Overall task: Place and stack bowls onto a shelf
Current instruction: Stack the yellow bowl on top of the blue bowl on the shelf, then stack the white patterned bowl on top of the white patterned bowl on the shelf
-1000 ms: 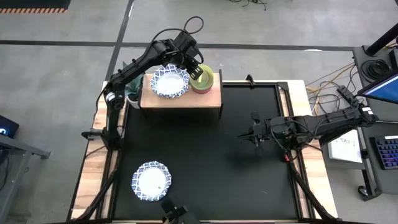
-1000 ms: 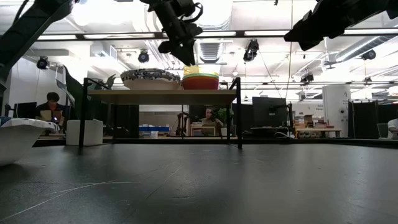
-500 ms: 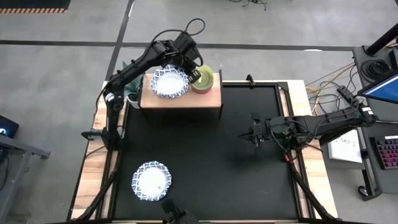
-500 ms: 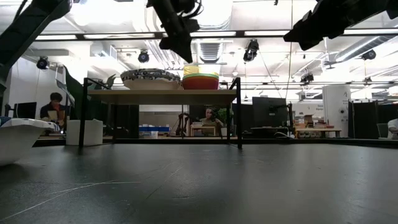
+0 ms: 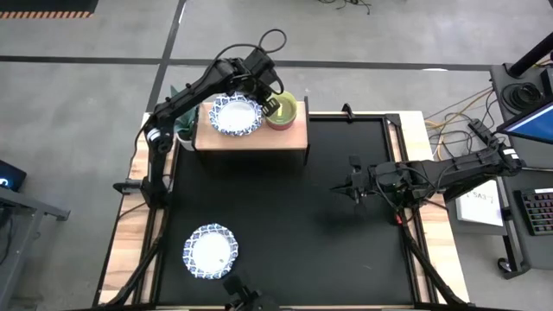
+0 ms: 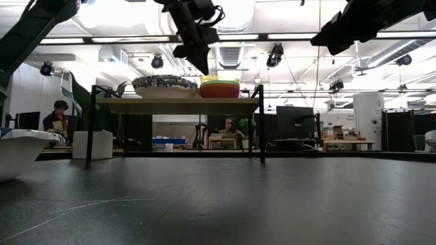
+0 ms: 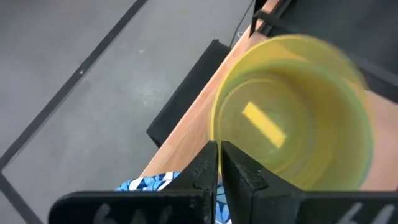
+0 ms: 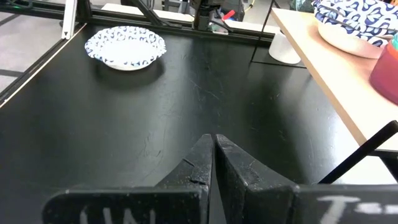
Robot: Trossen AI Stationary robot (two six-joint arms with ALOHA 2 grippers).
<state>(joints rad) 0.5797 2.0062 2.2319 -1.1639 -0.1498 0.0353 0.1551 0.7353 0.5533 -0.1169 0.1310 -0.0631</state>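
The light-wood shelf (image 5: 259, 138) stands at the mat's far edge. On it rest stacked white bowls with blue rims (image 5: 236, 116) and, to their right, a stack of small coloured bowls (image 6: 219, 88) with a yellow-green bowl (image 7: 292, 112) on top. Another white blue-rimmed bowl (image 5: 209, 251) lies on the mat near the front left. My left gripper (image 5: 269, 104) is shut and slants down between the two stacks, its tips at the yellow-green bowl's rim. My right gripper (image 5: 349, 189) hangs shut over the mat's right side, holding nothing. My left gripper has its shut fingertips (image 7: 211, 155) right at the yellow-green bowl's rim (image 7: 214, 134), on the side facing the white bowls. They slant down from above. I cannot tell whether they touch the rim; the rim shows between the fingers.
A white cup (image 8: 285, 46) and a teal thing (image 5: 181, 92) sit at the shelf's left end. The black mat (image 5: 285, 225) lies bare between the shelf and the front bowl. Cables and a keyboard (image 5: 536, 212) lie off the table's right side.
My left gripper has shut its fingers above the coloured stack, staying almost in place beside the yellow-green bowl. The bowls have not moved.
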